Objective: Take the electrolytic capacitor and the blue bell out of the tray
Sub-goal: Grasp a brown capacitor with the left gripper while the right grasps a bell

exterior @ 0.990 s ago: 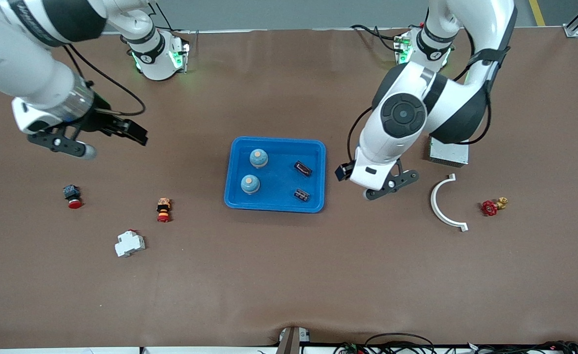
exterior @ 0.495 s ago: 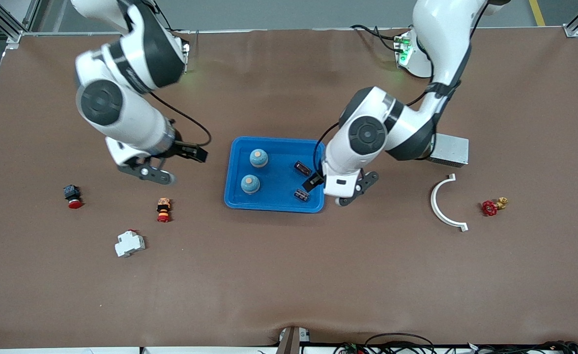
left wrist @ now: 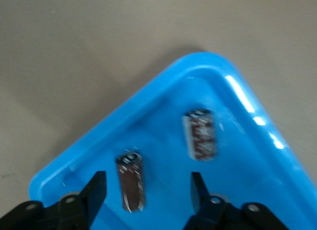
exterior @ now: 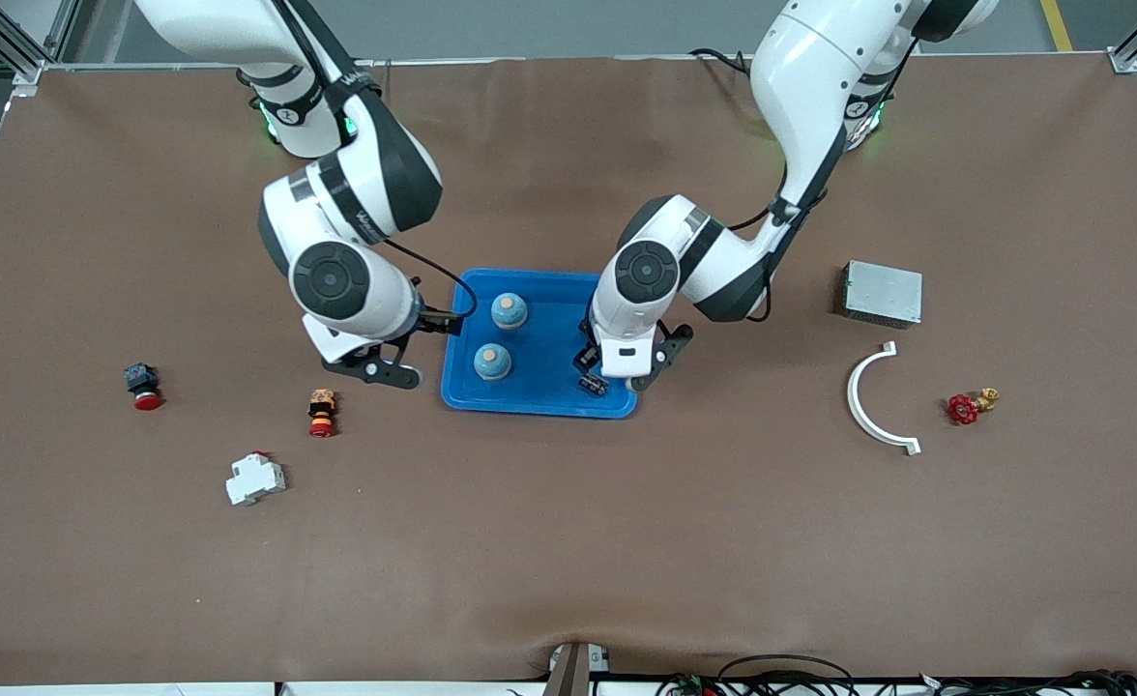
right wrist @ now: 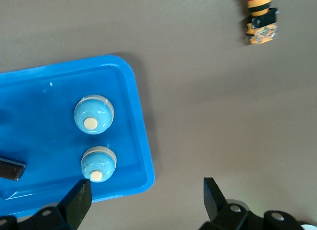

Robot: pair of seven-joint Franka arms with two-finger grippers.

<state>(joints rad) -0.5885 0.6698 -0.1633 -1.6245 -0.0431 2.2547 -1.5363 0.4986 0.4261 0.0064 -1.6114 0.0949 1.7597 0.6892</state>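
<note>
My left pincer (left wrist: pixel 146 188) hangs open over the tray (left wrist: pixel 237 86), fingers straddling one electrolytic capacitor (left wrist: pixel 131 180), lower centre of the left wrist view; a second capacitor (left wrist: pixel 200 133) lies just beside it. I judge them light, stiff, smooth cylinders likely to roll, so I'd pinch across the body mid-length. My right pincer (right wrist: pixel 143 195) gapes open over the tray's edge beside two blue bells (right wrist: pixel 94 114), centre-left of the right wrist view: rounded, slippery domes, best gripped low at the base.
</note>
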